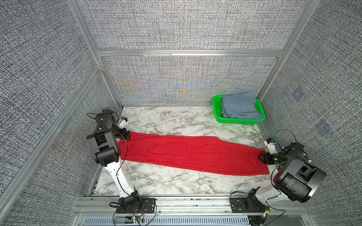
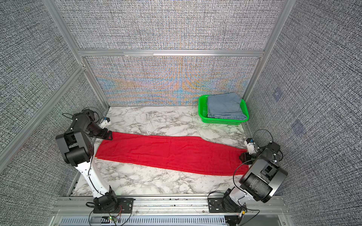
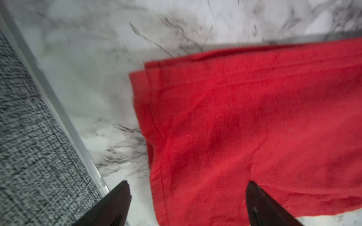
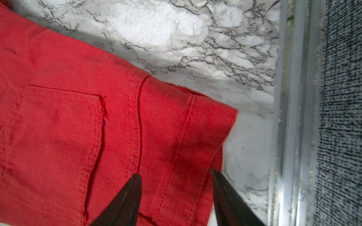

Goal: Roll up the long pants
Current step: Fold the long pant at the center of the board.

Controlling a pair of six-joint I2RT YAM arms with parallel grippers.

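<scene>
Across the marble table [image 1: 176, 117] the long pants [image 1: 195, 154] lie lengthwise: left gripper [image 3: 187, 182] wide open at the hems [image 3: 154, 121], right gripper [image 4: 175, 172] part-open astride the waistband [image 4: 207, 127].

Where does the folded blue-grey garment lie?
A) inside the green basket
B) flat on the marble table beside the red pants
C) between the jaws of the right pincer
A: in both top views the folded blue-grey garment sits inside the green basket, apart from the red pants.
</scene>
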